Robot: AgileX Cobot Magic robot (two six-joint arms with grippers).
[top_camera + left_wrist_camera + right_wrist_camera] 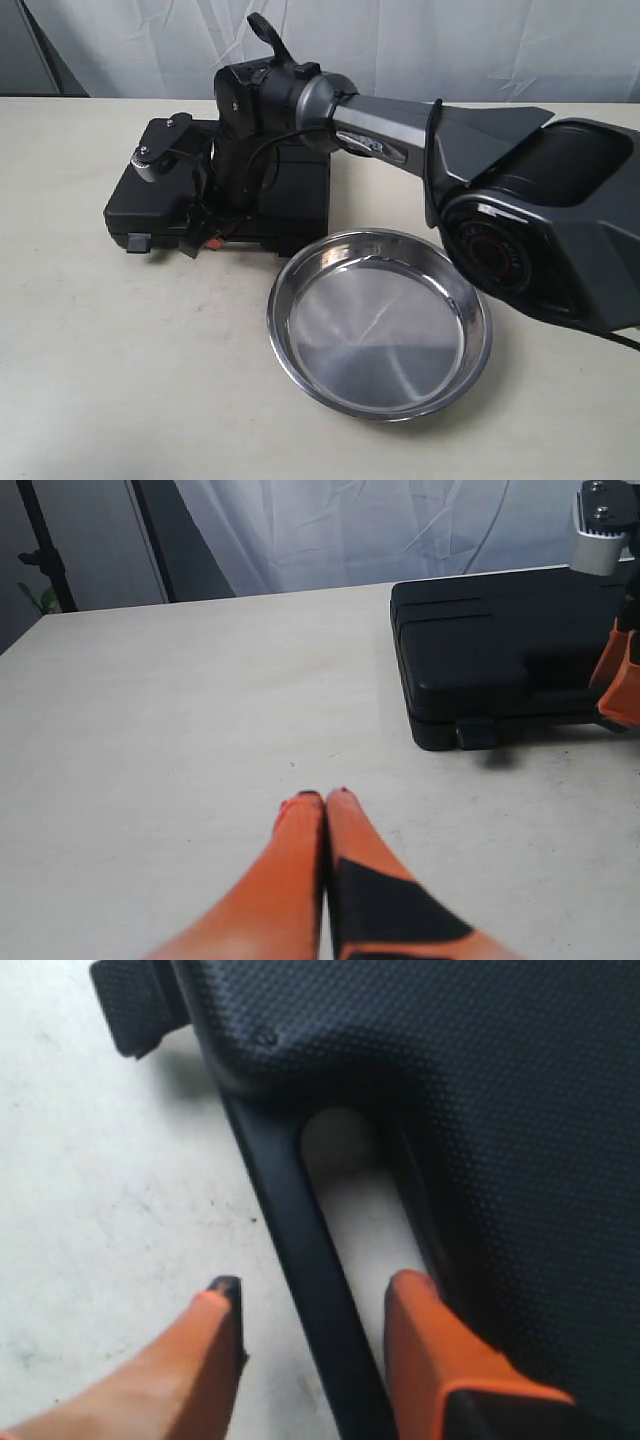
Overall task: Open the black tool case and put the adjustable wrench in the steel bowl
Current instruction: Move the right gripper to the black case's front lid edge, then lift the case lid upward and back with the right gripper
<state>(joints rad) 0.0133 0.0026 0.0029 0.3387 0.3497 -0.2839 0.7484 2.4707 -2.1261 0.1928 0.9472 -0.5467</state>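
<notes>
The black tool case (300, 190) lies closed on the table, behind and to the left of the steel bowl (380, 325), which holds nothing. My right gripper (318, 1285) is open and straddles the case's handle bar (290, 1210). One of its fingers (415, 1310) is in the handle slot (350, 1160), the other is over the table outside. In the exterior view the right gripper (205, 238) is at the case's front edge. My left gripper (325, 798) is shut and holds nothing, raised over bare table away from the case (480, 650). The adjustable wrench is out of view.
A black latch (480, 735) sticks out at the case's front edge, the same latch (135, 1005) near the handle. The right arm's bulky body (540, 220) hangs over the table to the right of the bowl. A white curtain (420, 40) closes the back. The table (120, 380) is pale.
</notes>
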